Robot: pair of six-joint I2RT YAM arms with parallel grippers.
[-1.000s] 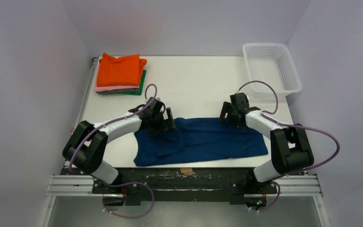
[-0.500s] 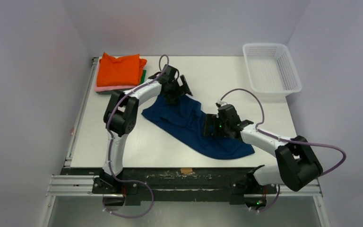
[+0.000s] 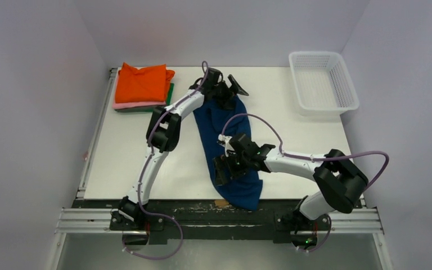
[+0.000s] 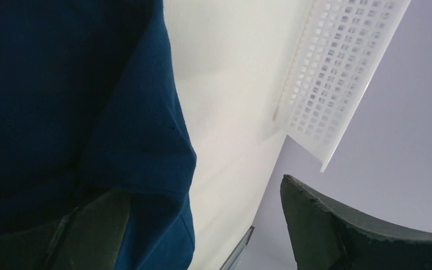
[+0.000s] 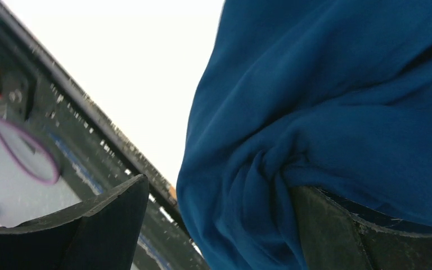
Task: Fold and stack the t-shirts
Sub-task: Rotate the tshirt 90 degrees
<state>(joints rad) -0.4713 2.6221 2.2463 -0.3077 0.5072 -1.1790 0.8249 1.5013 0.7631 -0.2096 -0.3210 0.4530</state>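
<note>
The navy blue t-shirt (image 3: 229,143) lies bunched in a long strip, running from the table's far middle to its front edge. My left gripper (image 3: 232,91) is at the strip's far end with its jaws wide apart. In the left wrist view (image 4: 202,188) the navy cloth (image 4: 62,95) lies over one finger. My right gripper (image 3: 225,166) is at the strip's near part, also open. In the right wrist view (image 5: 220,185) the cloth (image 5: 326,101) drapes over one finger. Folded orange (image 3: 142,82), pink (image 3: 128,104) and dark green (image 3: 169,99) t-shirts are stacked at the far left.
A white mesh basket (image 3: 322,82) stands at the far right corner; it also shows in the left wrist view (image 4: 337,73). The shirt's near end hangs over the table's front edge (image 3: 191,198), by the metal rail (image 5: 90,118).
The navy shirt lay spread across the front; it has swung round into a strip running far to near. My left gripper moved far and right, my right gripper moved left and nearer.
</note>
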